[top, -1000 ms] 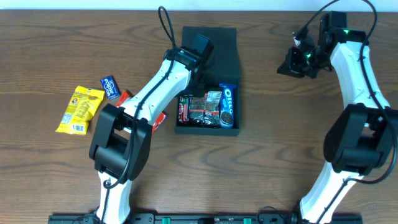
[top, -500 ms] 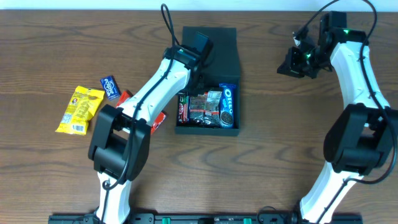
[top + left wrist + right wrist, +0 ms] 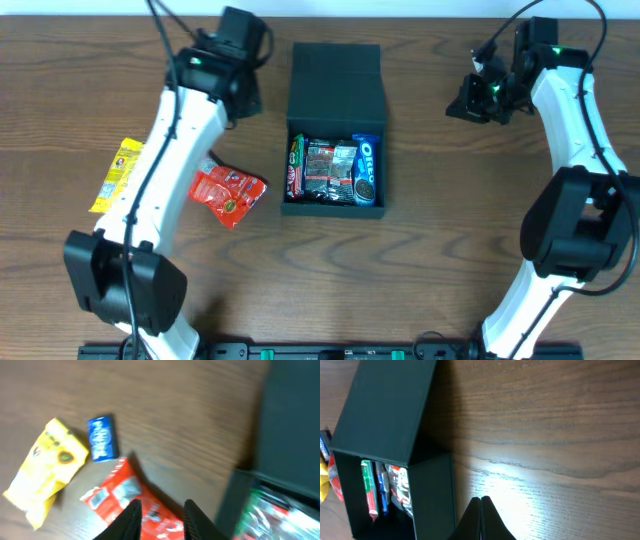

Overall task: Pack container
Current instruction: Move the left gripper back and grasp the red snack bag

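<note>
A matte black, shallow cardboard box (image 3: 335, 90) sat in the middle of the brown wooden worktop (image 3: 450, 250), its hinged flap lid thrown open toward the far side. Snack packets stood packed in its near compartment. On the rightmost, a blue packet (image 3: 366, 170), the overhead view gave the word "OREO"; a green-edged packet (image 3: 295, 165) lay against the left wall.

Left of the box lay a crinkled red foil packet (image 3: 228, 192), and further left a yellow packet (image 3: 118, 175), half covered by the left arm. Only the wrist views showed a small blue packet (image 3: 102, 437) between them, its lettering too blurred to read.

The left claw (image 3: 161, 520) hung over the red packet, fingers parted and holding nothing. The right claw (image 3: 468, 102) was far right of the box, pressed closed and empty. The right wrist view caught the lid's inner face and the packets edge-on, with no writing legible.
</note>
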`<action>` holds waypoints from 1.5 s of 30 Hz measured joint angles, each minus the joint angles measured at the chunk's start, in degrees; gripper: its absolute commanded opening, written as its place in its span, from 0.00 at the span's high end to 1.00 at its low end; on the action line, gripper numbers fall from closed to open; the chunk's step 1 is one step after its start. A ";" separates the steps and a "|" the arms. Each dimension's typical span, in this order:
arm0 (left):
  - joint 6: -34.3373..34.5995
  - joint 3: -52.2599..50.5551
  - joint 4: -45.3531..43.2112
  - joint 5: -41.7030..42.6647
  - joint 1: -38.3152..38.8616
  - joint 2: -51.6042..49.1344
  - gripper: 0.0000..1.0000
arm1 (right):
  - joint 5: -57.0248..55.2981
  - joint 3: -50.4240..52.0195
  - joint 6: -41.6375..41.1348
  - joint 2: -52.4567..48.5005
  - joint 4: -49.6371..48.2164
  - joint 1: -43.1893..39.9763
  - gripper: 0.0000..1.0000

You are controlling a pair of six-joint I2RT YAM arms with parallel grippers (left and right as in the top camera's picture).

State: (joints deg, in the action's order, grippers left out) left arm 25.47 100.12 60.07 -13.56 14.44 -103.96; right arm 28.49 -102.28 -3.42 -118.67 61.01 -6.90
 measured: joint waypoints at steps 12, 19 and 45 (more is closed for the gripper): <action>2.56 -12.52 -4.50 2.54 -11.61 -0.24 0.46 | 0.00 0.00 0.00 0.00 -1.18 0.00 0.99; 7.34 -17.57 -3.50 9.31 -10.64 -0.31 0.44 | 0.02 0.00 0.00 0.00 -1.64 0.00 0.98; 26.62 -22.88 -8.04 11.65 -5.57 -2.95 0.10 | 0.02 0.00 0.00 0.00 -1.55 0.00 0.99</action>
State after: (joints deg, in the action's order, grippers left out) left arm 52.10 77.23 52.03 -1.91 8.86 -106.91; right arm 28.51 -102.28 -3.42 -118.67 59.46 -6.90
